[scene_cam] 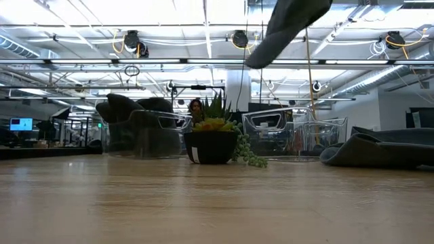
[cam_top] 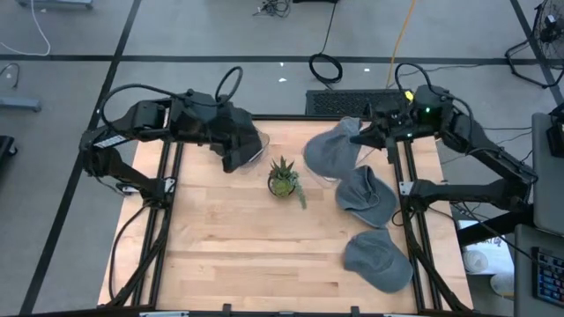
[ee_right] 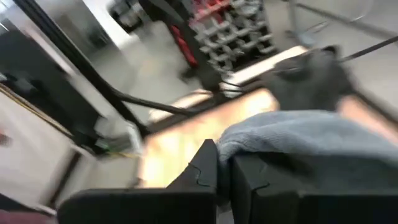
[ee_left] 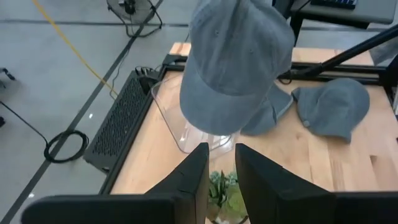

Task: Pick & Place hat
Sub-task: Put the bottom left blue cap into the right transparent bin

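Note:
My right gripper is shut on a grey hat and holds it in the air near the table's far right. The same hat shows high in the low view and large in the left wrist view, above a clear bin. Two more grey hats lie flat on the table, one at mid right and one nearer. My left gripper is open and touches nothing. It hovers at the far left by another clear bin. My right gripper pinches the grey hat's cloth edge between its two fingers, coming level from the table's right side. The hat is lifted clear of the table and hangs below and to the left of the fingers, slack.
A small potted succulent stands at the table's middle, between the two clear bins. The near half of the wooden table top is bare but for a grey hat at the right. Black frame rails run along both sides.

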